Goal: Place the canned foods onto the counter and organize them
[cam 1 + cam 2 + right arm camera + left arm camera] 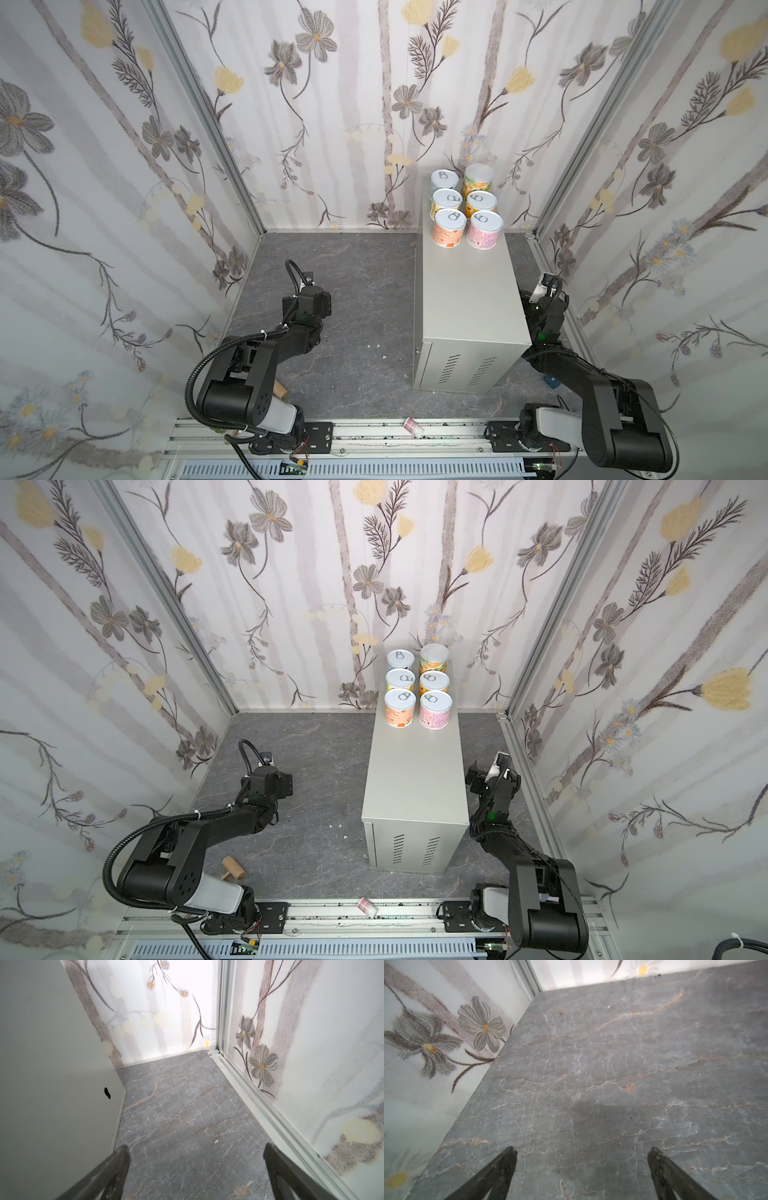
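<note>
The six canned foods (447, 200) stand upright, packed close in two rows of three at the far end of the counter (469, 299), near its edges; the near stretch of its top is bare. The left gripper (582, 1152), jaws spread wide and holding nothing, hangs over open floor (612, 1064) beside the left wall (425, 1084). The right gripper (196, 1150), likewise spread and unladen, sits in the narrow strip between the counter's side and the aluminium rail (259, 1101).

Built black and boxy, left arm (249, 370) and right arm (602, 386) alike. Pale grey shoulder cover (279, 415) at each base, ribbed black hose (192, 382) along the left, white cable tie (262, 331), small green light (541, 336) near wrist. Dark, tapered fingers (501, 1169).
</note>
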